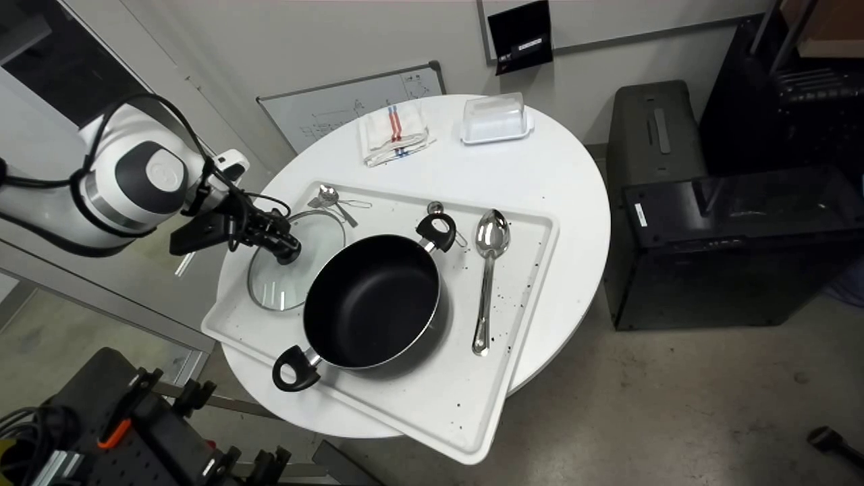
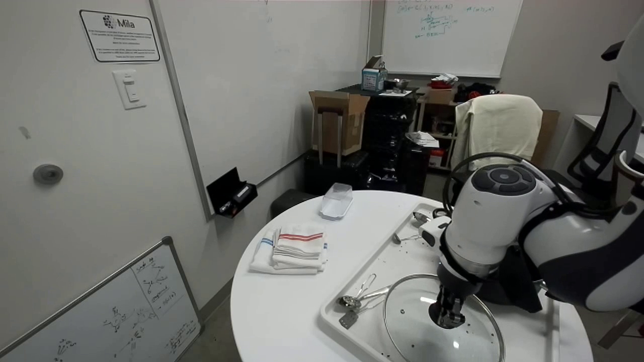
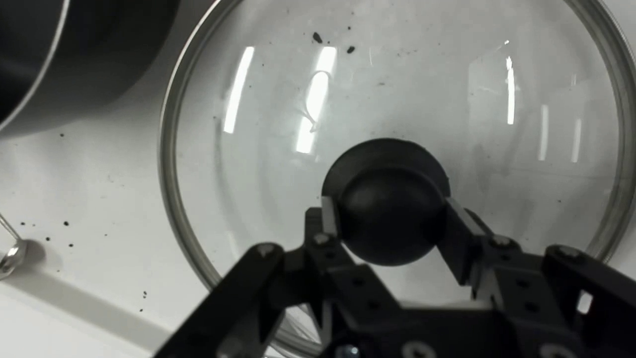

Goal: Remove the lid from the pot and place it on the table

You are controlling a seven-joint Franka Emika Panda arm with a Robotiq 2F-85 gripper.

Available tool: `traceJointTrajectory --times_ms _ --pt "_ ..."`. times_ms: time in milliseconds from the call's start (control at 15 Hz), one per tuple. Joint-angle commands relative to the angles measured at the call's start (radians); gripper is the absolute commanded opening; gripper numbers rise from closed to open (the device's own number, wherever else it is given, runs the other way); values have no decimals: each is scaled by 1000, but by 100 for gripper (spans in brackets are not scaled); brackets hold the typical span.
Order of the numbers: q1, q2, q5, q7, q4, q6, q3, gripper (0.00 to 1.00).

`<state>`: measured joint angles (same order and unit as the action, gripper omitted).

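Between the fingers [image 3: 459, 243], drawn in snug on either side, sits the dark knob [image 3: 392, 214] of the glass lid [image 3: 268, 179]; it is off the pot [image 1: 371, 304], just beside it, over the speckled white tray [image 1: 432, 405], though whether it touches the tray I cannot tell. Underneath, the round white desk [image 1: 584, 223] carries folded towels [image 1: 397, 131] and a clear-covered dish [image 1: 496, 121] toward the wall [image 2: 50, 226]. Beyond, a whiteboard [image 2: 128, 306] leans on that wall, and dark cases [image 1: 722, 270] stand on the floor [image 1: 675, 405].

One pot [image 1: 371, 304], one lid [image 3: 392, 114], one table [image 1: 466, 169]
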<state>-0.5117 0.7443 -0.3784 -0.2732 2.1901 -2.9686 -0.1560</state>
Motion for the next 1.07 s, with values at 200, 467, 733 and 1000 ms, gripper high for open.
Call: traceJointTrajectory --times_ms 200,467,733,1000 --pt "-7 96 49 61 -46 -79 -32 25" --pt "-6 109 76 89 -47 -89 -38 25" --pt "11 96 94 115 -28 -90 -27 25" --pt "49 67 107 146 1 -85 -1 89"
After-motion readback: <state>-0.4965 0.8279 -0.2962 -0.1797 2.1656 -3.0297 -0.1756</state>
